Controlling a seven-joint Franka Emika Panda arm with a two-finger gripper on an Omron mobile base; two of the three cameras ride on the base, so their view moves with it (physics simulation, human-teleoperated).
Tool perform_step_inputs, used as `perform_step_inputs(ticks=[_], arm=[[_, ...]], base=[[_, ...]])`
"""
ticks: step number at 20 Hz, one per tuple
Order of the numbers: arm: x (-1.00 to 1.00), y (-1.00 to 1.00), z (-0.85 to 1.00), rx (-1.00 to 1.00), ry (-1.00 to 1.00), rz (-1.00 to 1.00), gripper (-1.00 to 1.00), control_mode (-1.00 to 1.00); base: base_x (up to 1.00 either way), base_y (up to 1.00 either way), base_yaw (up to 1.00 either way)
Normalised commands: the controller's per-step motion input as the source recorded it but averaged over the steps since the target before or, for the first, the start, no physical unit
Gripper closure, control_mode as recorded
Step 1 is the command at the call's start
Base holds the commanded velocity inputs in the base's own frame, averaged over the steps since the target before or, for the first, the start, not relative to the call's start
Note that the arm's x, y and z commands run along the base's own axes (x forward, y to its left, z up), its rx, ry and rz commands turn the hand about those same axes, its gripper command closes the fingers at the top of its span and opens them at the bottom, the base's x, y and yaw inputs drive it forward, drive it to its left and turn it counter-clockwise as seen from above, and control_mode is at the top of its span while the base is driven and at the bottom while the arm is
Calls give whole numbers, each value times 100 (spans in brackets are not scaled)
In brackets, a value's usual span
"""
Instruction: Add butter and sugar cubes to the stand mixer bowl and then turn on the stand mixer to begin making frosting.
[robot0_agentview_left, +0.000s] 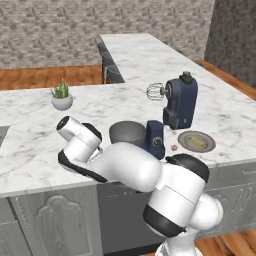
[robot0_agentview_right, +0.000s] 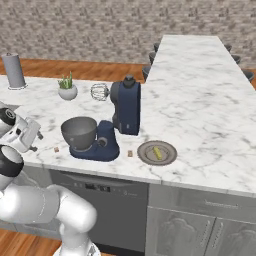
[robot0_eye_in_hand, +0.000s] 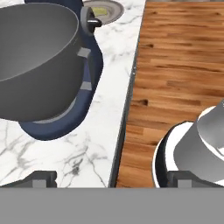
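On the marble worktop (robot0_agentview_right: 210, 115), the stand mixer bowl (robot0_agentview_right: 78, 131) sits on the stand mixer (robot0_agentview_right: 120, 117) base while the empty, parted pincer (robot0_eye_in_hand: 111, 178), low at the edge, should approach a sugar cube (robot0_agentview_right: 56, 149) gently.

Three cameras, one marble counter
Both base views look down from behind; the hand view sits close, stand mixer bowl (robot0_eye_in_hand: 37, 61) at 10 o'clock.

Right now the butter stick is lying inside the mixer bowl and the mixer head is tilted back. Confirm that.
Not quite. The butter stick lies on the flat grey plate to the right of the stand mixer, not in the stand mixer bowl, which looks empty in the right base view. The head is indeed tilted back, whisk raised.
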Motion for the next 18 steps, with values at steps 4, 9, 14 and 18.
perform_step_inputs(ticks=[4,9,14,18], arm=[[34,0,-25,0,0,-3,-100,-100],[21,0,-32,0,0,0,-100,-100],[25,0,-27,0,-1,0,-100,-100],[21,0,-26,0,-1,0,-100,-100]], base=[[0,0,0],[0,0,0],[0,0,0],[0,0,0]])
